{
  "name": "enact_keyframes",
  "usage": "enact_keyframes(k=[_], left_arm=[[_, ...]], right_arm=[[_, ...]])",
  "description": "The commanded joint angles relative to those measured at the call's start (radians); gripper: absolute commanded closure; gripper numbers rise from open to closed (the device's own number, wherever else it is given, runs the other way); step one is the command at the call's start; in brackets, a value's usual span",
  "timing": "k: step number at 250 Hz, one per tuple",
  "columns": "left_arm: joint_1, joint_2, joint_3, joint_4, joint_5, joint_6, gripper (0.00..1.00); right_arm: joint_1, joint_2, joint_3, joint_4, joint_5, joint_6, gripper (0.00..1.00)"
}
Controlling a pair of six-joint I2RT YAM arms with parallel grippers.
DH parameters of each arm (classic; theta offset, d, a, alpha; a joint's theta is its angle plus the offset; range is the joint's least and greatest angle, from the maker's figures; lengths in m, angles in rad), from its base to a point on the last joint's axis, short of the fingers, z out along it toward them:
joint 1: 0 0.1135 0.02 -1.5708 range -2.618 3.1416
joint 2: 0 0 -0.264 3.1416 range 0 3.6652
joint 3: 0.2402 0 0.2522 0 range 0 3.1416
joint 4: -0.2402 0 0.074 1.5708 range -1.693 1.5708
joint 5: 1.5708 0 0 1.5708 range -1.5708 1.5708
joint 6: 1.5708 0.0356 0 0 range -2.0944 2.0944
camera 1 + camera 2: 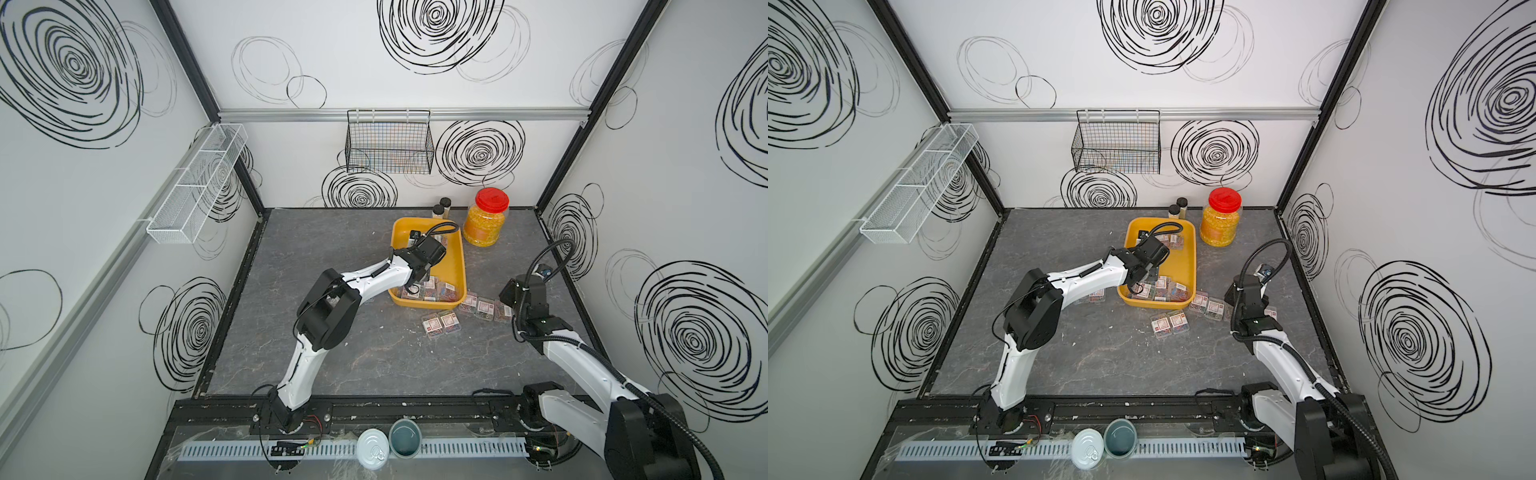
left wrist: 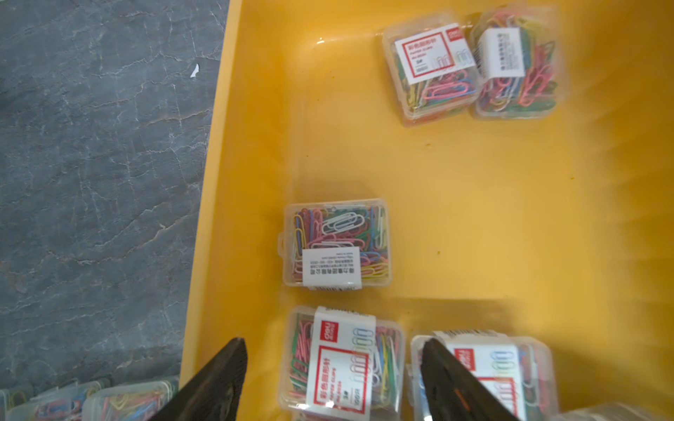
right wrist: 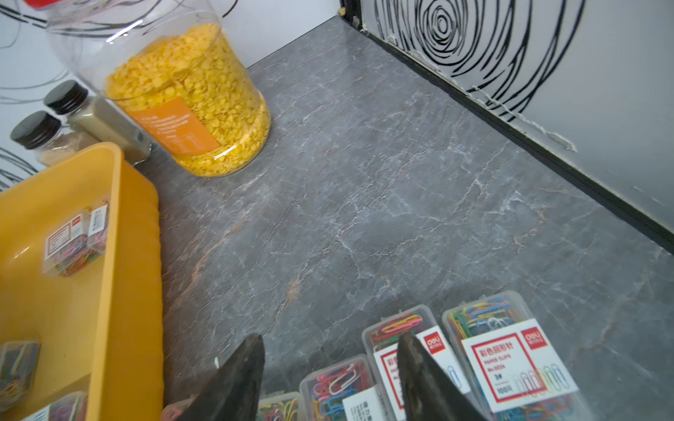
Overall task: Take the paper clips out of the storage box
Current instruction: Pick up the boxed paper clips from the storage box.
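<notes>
While several cases of paper clips [image 1: 440, 322] already lay out on the table [image 3: 364, 182], just beside the storage box [image 1: 456, 253] on both of its long sides, others sat inside it: a cluster at the near end, a lone case [image 2: 337, 244] a little farther in, and a pair [image 2: 430, 69] toward the far end. The step in hand looked like one more pick from the near cluster. The left gripper [image 2: 333, 342] hung inside the box with its jaws spread and empty. One finger stood on each side of a label-up case [image 2: 343, 364], neither touching it, and the farther finger sat over a neighbouring case [image 2: 510, 364]. The right gripper [image 3: 331, 339] hovered over the unloaded cases by the box's outer wall, jaws likewise apart with nothing clamped between them. The next move probably called for the left arm to centre on its case so that neither finger landed on the neighbour. It would then need to sink, close firmly on the smooth plastic sides, lift above the rim, and set the case down on bare table.
</notes>
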Motion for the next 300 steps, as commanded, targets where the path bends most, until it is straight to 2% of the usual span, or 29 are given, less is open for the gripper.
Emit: enact_keyframes(k=[1, 59, 149, 171, 209, 300], left_arm=[[0.029, 0.032, 0.046, 0.004, 0.071, 0.021, 0.17], [0.067, 0.078, 0.055, 0.066, 0.196, 0.048, 0.03], [0.115, 0.159, 0.106, 0.057, 0.257, 0.06, 0.01], [0.114, 0.181, 0.142, 0.03, 0.239, 0.069, 0.01], [0.111, 0.191, 0.158, 0.008, 0.125, 0.072, 0.01], [0.118, 0.246, 0.2, -0.005, 0.133, 0.083, 0.01]], right_arm=[[-0.026, 0.038, -0.02, 0.089, -0.071, 0.0, 0.39], [-0.024, 0.062, -0.024, 0.123, -0.088, -0.002, 0.38], [0.017, 0.026, -0.028, 0.11, -0.059, -0.019, 0.34], [0.016, 0.017, -0.037, 0.12, -0.065, -0.022, 0.34], [0.016, 0.025, -0.039, 0.132, -0.069, -0.026, 0.33], [0.029, 0.045, -0.032, 0.144, -0.059, -0.033, 0.33]])
